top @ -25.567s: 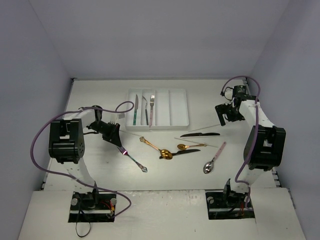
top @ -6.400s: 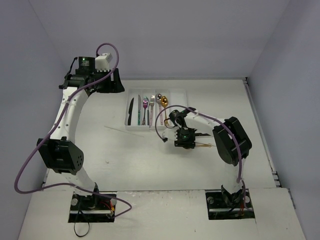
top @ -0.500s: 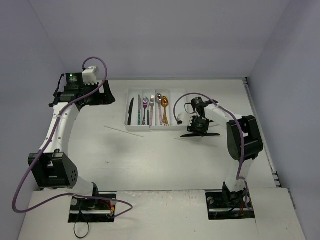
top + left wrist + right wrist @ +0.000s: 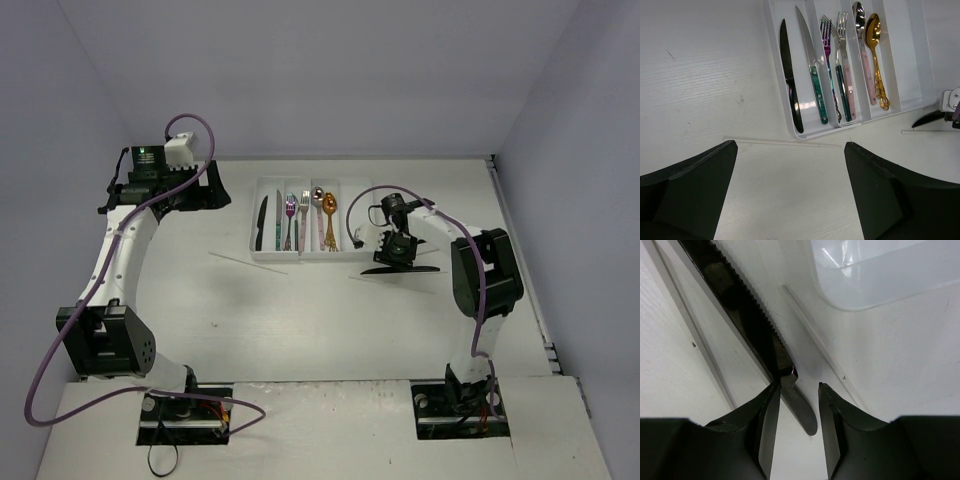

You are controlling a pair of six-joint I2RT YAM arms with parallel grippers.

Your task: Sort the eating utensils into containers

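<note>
The white cutlery tray [image 4: 355,210] holds a black knife [image 4: 790,82], a teal-handled knife [image 4: 813,75], three forks [image 4: 843,70], a pink-handled spoon [image 4: 863,50] and a gold spoon [image 4: 876,55]. A second black knife [image 4: 747,315] lies on the table right of the tray [image 4: 405,268]. My right gripper [image 4: 796,390] is down over it, jaws open astride its handle; the left finger [image 4: 769,420] touches it, the right one stands apart. My left gripper [image 4: 790,150] is open and empty, high over the table left of the tray [image 4: 200,190].
A pale chopstick [image 4: 785,142] lies in front of the tray [image 4: 248,263]. Two more chopsticks [image 4: 690,325] lie beside the loose knife, one running under the right gripper [image 4: 820,345]. The tray's corner [image 4: 880,275] is close ahead of the right gripper. Walls close in the back and sides.
</note>
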